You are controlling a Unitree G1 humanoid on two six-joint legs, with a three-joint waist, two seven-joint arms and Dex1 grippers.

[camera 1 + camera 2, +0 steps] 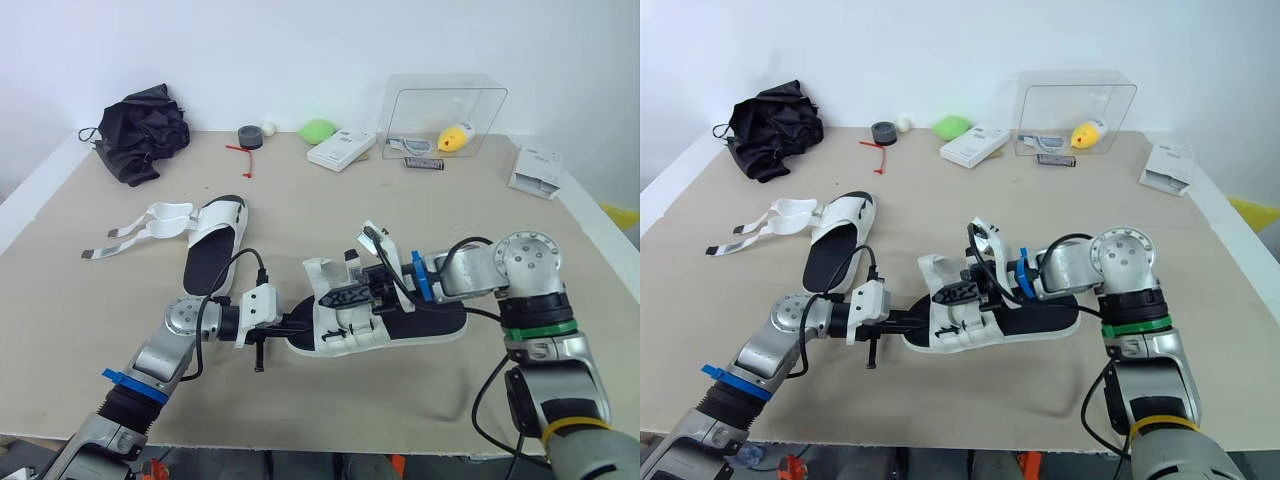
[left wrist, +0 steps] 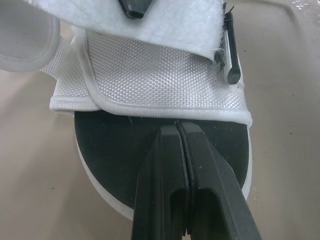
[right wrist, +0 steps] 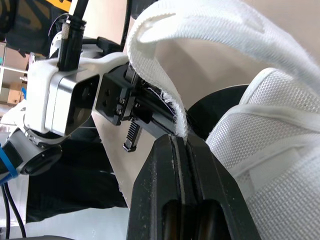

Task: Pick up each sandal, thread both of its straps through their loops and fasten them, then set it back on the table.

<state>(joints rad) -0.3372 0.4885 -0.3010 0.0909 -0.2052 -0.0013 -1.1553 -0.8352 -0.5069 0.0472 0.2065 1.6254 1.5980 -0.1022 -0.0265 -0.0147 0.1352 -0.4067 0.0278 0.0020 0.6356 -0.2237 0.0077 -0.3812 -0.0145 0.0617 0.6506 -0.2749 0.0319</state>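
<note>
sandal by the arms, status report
Left end effector shut, tips at toe of the sandal. Right end effector shut on a strap, held up. Nothing in the way; second sandal lies apart, straps open.

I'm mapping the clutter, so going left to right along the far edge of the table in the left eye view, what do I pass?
crumpled black fabric bundle → dark grey tape roll → small white ball → lime-green rounded lump → flat white box → clear plastic case → white printed packet
</note>
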